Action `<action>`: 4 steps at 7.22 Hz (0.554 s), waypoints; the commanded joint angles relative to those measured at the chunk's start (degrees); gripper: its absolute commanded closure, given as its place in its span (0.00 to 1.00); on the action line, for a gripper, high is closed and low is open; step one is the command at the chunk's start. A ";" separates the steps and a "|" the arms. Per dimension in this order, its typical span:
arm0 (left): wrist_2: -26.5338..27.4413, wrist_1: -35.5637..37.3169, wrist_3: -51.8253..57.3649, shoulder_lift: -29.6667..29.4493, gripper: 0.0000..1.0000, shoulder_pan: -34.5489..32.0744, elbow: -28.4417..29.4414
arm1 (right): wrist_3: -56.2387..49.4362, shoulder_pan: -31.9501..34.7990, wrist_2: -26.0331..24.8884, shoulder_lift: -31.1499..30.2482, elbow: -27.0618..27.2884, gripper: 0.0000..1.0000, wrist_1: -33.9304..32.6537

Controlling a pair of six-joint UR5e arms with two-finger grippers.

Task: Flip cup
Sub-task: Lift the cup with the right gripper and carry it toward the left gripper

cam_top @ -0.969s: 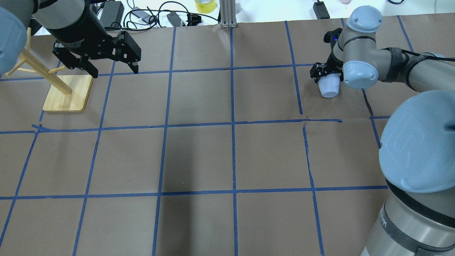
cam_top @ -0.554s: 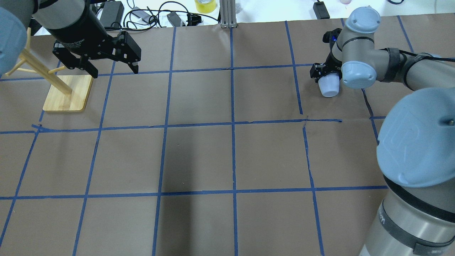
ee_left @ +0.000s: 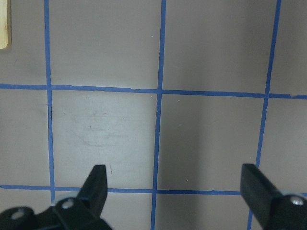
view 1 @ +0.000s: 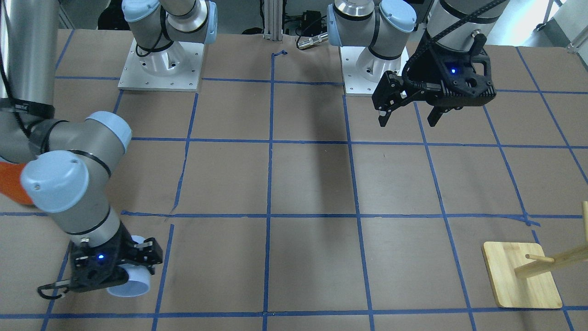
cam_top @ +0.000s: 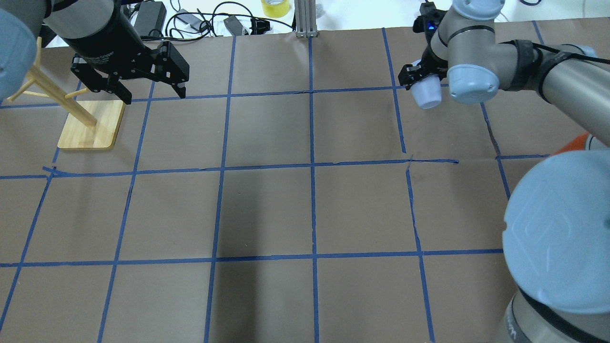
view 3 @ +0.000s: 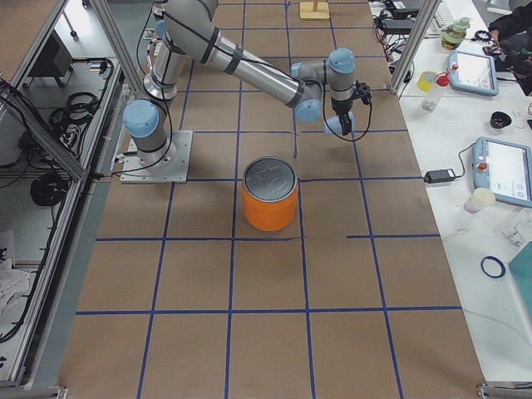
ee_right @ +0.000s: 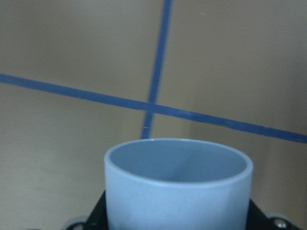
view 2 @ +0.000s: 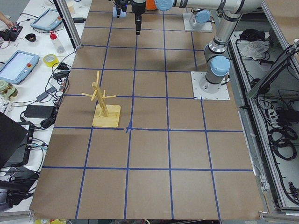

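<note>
Currently: 1 cup (cam_top: pixel 427 97), upper right of overhead view, clamped tilted in right gripper (cam_top: pixel 419 82). Left gripper (cam_top: pixel 153 95), upper left: jaws apart, empty. Step: mid-flip, probably. Next: wrist rotation, level set-down.

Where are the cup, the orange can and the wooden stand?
cup (ee_right: pixel 177 196), right wrist view, outer wall.
orange can (view 3: pixel 270 212), exterior right view, orange side.
wooden stand (cam_top: pixel 102 136), overhead view, flat base.

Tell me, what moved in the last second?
The right gripper carried the small pale blue-white plastic cup toward the table's far edge and a little toward the robot's left, still shut on it. The left gripper stayed open and still, near the wooden peg rack, which did not move either.
</note>
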 commanded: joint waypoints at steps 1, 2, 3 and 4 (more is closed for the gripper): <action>0.09 -0.09 0.00 0.00 0.00 0.00 0.00 | -16.56 8.77 0.32 2.17 -1.12 0.78 -0.50; 0.17 0.00 0.09 0.08 0.00 0.00 0.00 | -22.32 11.15 0.84 2.71 -3.05 0.78 -0.51; 0.18 0.00 0.00 0.09 0.00 0.09 0.09 | -25.60 15.35 1.02 3.23 -4.72 0.78 -0.68; 0.26 -0.09 0.09 0.09 0.00 0.09 0.09 | -25.63 20.35 0.94 4.20 -5.69 0.78 -1.29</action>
